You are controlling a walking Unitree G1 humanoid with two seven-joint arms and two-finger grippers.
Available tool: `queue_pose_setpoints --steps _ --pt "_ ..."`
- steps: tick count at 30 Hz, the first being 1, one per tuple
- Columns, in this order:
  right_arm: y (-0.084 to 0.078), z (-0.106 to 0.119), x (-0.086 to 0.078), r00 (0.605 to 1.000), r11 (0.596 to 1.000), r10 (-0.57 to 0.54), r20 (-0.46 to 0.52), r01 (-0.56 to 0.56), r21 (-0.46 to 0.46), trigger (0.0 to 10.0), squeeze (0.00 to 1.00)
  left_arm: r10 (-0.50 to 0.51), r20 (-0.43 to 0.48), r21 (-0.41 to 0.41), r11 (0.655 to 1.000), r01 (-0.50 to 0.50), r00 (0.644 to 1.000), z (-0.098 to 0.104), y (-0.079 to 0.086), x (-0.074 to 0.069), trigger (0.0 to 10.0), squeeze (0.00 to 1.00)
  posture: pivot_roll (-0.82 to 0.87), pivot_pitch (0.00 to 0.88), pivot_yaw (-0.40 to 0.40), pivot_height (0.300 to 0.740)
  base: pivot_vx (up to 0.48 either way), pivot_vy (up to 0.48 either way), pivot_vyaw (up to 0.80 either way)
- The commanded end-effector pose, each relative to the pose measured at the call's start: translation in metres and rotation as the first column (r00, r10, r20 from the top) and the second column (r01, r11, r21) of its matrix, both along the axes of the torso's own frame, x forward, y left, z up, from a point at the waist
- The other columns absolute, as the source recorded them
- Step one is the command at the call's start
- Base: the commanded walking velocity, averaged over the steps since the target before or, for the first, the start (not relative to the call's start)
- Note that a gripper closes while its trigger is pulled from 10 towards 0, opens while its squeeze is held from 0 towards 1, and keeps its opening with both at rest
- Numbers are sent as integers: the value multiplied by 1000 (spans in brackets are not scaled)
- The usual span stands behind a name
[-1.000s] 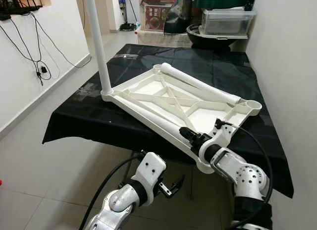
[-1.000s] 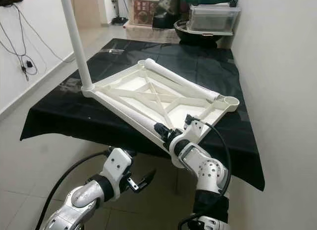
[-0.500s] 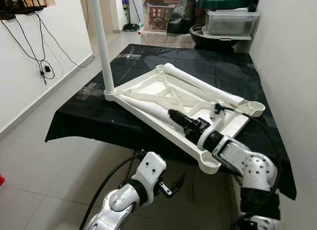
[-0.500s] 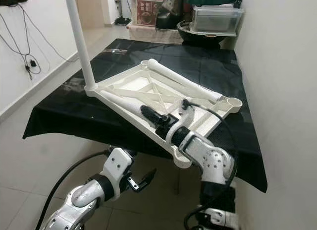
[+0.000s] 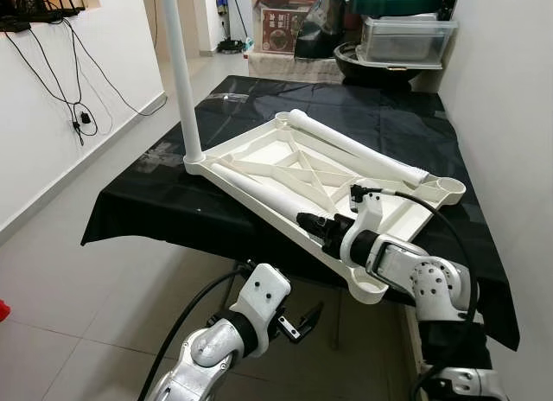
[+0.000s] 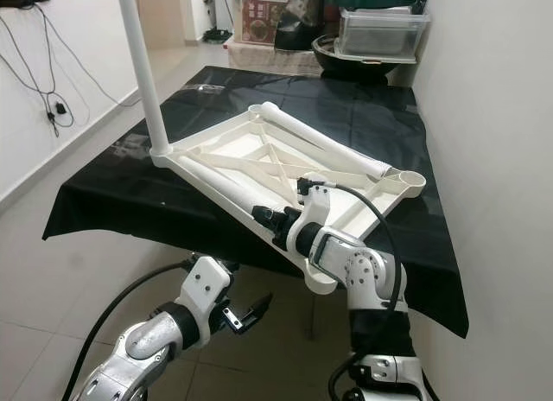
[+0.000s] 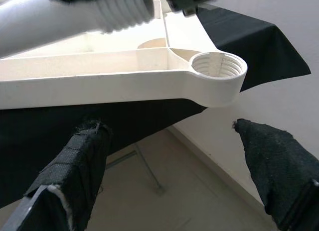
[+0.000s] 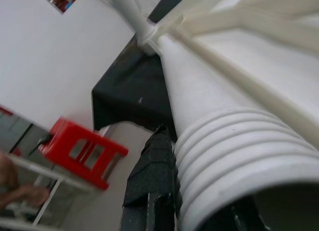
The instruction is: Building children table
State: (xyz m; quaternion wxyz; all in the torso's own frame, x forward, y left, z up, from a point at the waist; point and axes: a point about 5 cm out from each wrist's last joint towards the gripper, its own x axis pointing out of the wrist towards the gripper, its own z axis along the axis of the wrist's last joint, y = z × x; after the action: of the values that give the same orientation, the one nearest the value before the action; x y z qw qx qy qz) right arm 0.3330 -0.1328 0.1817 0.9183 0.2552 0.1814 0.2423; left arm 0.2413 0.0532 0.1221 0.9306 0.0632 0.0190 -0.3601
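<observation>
A white children's table top (image 5: 406, 213) lies upside down on a black-draped table (image 5: 147, 206). One white leg (image 5: 181, 73) stands screwed upright in its left corner. A second leg (image 5: 354, 146) lies loose along the far edge. My right gripper (image 5: 315, 225) is shut on the threaded end (image 8: 234, 146) of a third leg (image 5: 259, 187), which lies along the near edge. An empty threaded socket (image 5: 367, 289) sits at the near corner, just behind that wrist. My left gripper (image 5: 307, 319) hangs open under the table edge, its fingers (image 7: 79, 166) spread below the socket (image 7: 219, 66).
A white wall runs close along the right side. Storage boxes and bins (image 5: 397, 38) stack up behind the table's far end. Cables (image 5: 69, 81) hang on the left wall. A red stool (image 8: 82, 151) stands on the floor to the left.
My right gripper has reached from the near corner up along the near-edge leg and closed on its threaded end, then drawn back slightly. The left arm has stayed put.
</observation>
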Motion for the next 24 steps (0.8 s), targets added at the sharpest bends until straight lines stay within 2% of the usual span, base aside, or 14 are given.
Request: queue_pose_setpoints --steps 1,3,5,6,8,9,11,14,17,19,20,21,22,24 --pt "-4 8 3 999 1000 -27 38 27 16 0 0 5 0 10 1000 -5 1000 -2 0 1 10000 0 134 0 -59 740 0 0 0" --pt "-8 11 4 998 999 -41 57 40 21 0 0 6 0 10 1000 -6 1000 -2 0 1 10000 0 134 0 -59 740 0 0 0" --pt "-23 15 4 993 996 -78 89 74 46 0 0 9 0 11 1000 -9 1000 -3 1 1 10000 0 132 0 -55 740 0 0 0" --pt "-23 15 4 993 996 -78 89 74 46 0 0 9 0 11 1000 -9 1000 -3 1 1 10000 0 132 0 -55 740 0 0 0" --pt "-35 20 1 986 993 -90 139 78 84 0 0 11 -1 11 1000 -11 1000 -4 1 1 10000 0 132 0 -55 740 0 0 0" --pt "-35 20 1 986 993 -90 139 78 84 0 0 11 -1 11 1000 -11 1000 -4 1 1 10000 0 132 0 -55 740 0 0 0" --pt "-51 28 -6 970 990 -94 226 67 124 0 0 21 -8 6 1000 -21 1000 -4 2 2 10000 0 133 0 -57 740 0 0 0" --pt "-59 29 -9 961 988 -108 255 75 136 0 0 28 -12 2 1000 -28 1000 -4 3 3 10000 0 133 0 -57 740 0 0 0" --pt "-84 30 -21 927 980 -154 342 98 174 0 0 70 -26 -23 997 -71 997 -1 8 9 10000 0 134 0 -48 740 0 0 0" --pt "-89 30 -33 908 979 -143 394 70 194 0 0 108 -36 -59 992 -110 994 5 13 15 10000 0 133 0 -47 740 0 0 0" --pt "-91 30 -37 899 976 -148 411 66 209 0 0 128 -42 -92 987 -132 991 10 16 19 10000 55 134 0 -44 740 0 0 0" --pt "-93 31 -43 885 970 -174 431 78 231 0 0 153 -36 -151 976 -157 988 20 20 27 10000 1000 134 0 -44 740 0 0 0" --pt "-93 31 -43 885 970 -174 431 78 231 0 0 153 -36 -151 976 -157 988 20 20 27 10000 1000 134 0 -44 740 0 0 0" --pt "-95 32 -48 869 962 -204 450 93 255 0 0 175 -26 -215 960 -177 984 31 25 36 10000 1000 134 0 -44 740 0 0 0"
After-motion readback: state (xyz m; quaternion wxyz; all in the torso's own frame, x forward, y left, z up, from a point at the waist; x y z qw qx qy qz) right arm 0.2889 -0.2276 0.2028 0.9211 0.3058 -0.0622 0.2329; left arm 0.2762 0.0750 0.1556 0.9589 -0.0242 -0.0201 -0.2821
